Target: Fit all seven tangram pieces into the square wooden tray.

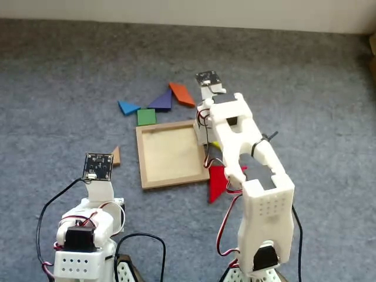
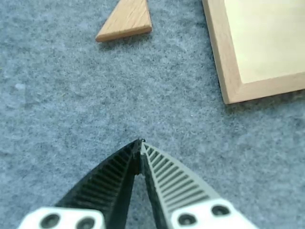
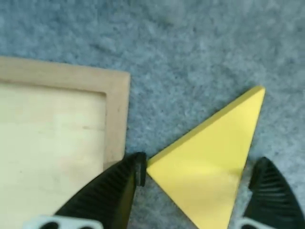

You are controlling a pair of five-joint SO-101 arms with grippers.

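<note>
The square wooden tray [image 1: 143,158] lies mid-table with nothing in it. Beyond its far edge are a blue triangle [image 1: 126,107], a green square [image 1: 146,116], a purple triangle [image 1: 161,101] and an orange parallelogram [image 1: 182,94]. A red triangle [image 1: 217,182] lies by its near right corner. A yellow triangle [image 3: 214,157] rests on the carpet just outside the tray's rim [image 3: 116,95]; my right gripper [image 3: 200,168] is open with one finger on each side of it. My left gripper [image 2: 140,145] is shut on nothing, above carpet, short of a plain wood triangle [image 2: 126,21] and the tray's corner [image 2: 228,93].
Grey carpet covers the whole table. The right arm [image 1: 241,141] stretches along the tray's right side and hides most of the yellow piece from above. The left arm [image 1: 97,176] stands near the front left, with open carpet around it.
</note>
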